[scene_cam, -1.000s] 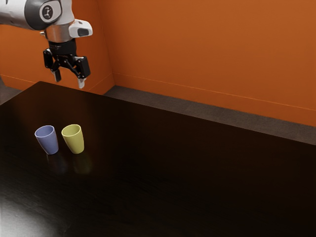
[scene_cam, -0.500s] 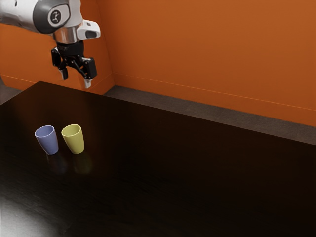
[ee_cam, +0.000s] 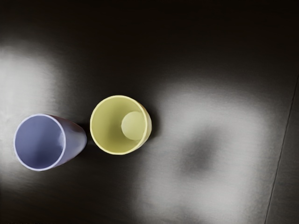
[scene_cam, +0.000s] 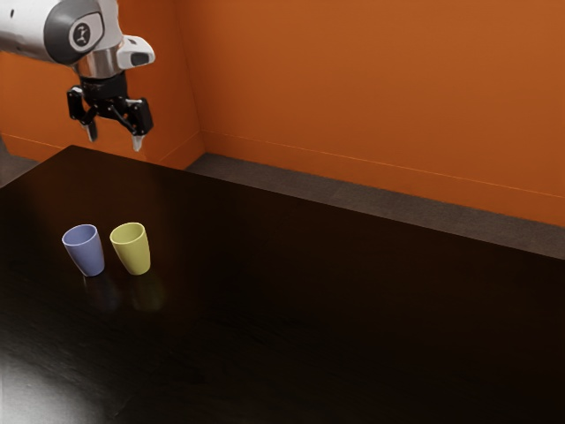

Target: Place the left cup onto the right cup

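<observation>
The arm comes in high at the exterior view's upper left, and the gripper [scene_cam: 114,140] hangs in the air well above the table [scene_cam: 353,309], over its far left part. The black fingers [scene_cam: 138,141] are spread wide with nothing between them, so the pincer is open and holds nothing. On the dark, glossy tabletop below, the two cups stand upright just beside each other. The blue cup [scene_cam: 84,249] is on the exterior view's left and the yellow cup [scene_cam: 131,247] on its right, both mouth up, close together with a thin gap. Both rest on the table's left side, nearer the camera than the gripper. The wrist view looks straight down into them: the blue cup [ee_cam: 44,141] shows its open rim, and the yellow cup [ee_cam: 120,124] shows its pale round bottom inside. An orange wall [scene_cam: 371,79] runs behind the table.
</observation>
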`<action>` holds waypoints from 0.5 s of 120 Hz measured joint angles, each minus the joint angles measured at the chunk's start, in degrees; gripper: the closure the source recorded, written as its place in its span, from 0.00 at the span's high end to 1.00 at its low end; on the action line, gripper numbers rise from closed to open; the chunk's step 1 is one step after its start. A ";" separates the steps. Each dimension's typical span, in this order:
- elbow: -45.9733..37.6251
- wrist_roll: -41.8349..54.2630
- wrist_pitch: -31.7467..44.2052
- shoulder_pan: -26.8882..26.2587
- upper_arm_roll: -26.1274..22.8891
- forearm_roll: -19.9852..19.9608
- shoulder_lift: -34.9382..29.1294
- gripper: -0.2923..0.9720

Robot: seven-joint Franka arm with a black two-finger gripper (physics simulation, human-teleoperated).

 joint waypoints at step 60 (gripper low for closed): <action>-0.74 -16.98 2.88 -1.09 3.29 0.33 1.29 0.77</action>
